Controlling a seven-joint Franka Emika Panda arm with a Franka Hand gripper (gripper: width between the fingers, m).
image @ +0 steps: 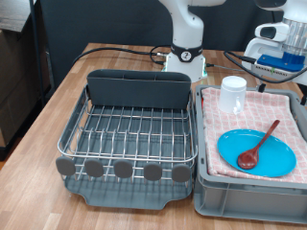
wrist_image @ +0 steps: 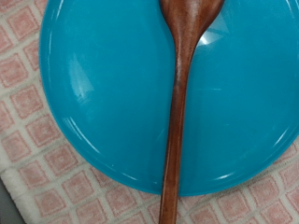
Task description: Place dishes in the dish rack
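The silver wire dish rack on its dark grey tray holds nothing, and its grey caddy stands at the back. To the exterior view's right, the round light-blue plate lies flat on the pink checked cloth. The reddish-brown wooden spoon rests across it, and the white cup stands behind. The wrist view looks straight down on the plate and the spoon's handle from close by. The gripper shows only in the exterior view.
The light grey crate lined with the pink checked cloth sits right beside the rack. The robot's white base stands behind them on the wooden table. Blue and white equipment sits at the exterior view's top right.
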